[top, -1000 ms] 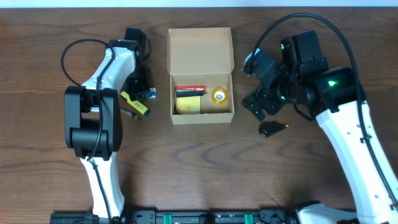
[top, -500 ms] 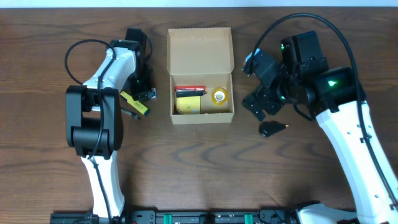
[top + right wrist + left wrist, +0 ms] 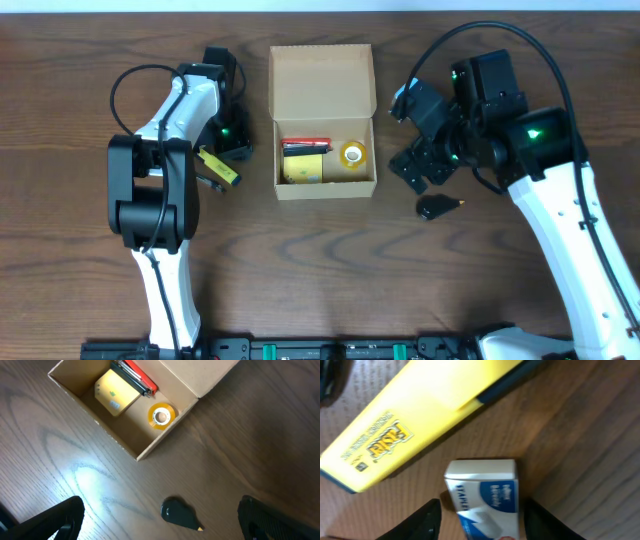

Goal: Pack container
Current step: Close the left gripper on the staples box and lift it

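Overhead: left gripper (image 3: 233,150) narrowing since a second ago, starting a pickup; container (image 3: 322,80) sitting toward the table's (image 3: 320,285) far edge, mouth facing up, flap lying back, long axis running left-right.
Left wrist: jaws bracketing staple box (image 3: 482,492), not yet clamping.
Right wrist: right gripper (image 3: 160,505) hanging spread wide, empty.

- The yellow item (image 3: 415,420) carries a brown logo, seen at a tilt; it seems to begin with "Fis", and the rest is unclear.
- The small print beside this logo is too small to read.
- The white and blue box (image 3: 485,490) shows "STAPLE"; its other white word is unclear.
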You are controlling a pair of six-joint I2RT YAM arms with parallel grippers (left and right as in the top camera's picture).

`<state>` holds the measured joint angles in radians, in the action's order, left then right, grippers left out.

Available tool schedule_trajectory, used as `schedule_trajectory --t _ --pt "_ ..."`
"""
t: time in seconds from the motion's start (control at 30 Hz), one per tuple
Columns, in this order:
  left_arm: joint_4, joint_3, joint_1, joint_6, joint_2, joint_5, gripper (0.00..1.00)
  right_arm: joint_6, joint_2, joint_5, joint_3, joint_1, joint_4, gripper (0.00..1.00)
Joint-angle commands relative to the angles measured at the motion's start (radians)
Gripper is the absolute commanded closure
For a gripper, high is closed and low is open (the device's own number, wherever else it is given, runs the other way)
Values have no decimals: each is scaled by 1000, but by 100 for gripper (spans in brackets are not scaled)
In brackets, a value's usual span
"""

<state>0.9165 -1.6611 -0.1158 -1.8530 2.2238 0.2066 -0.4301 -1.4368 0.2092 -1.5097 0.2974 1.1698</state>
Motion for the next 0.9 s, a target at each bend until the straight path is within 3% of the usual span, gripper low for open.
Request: schedule_trajectory --t 0.0,0.17,0.87 --pt "21 3 -3 -11 54 31 49 6 17 4 1 -6 0 1" --pt "21 3 -3 -47 54 33 57 7 17 4 1 -6 0 1" --pt "53 -26 -2 -145 54 64 70 7 17 4 1 -6 0 1"
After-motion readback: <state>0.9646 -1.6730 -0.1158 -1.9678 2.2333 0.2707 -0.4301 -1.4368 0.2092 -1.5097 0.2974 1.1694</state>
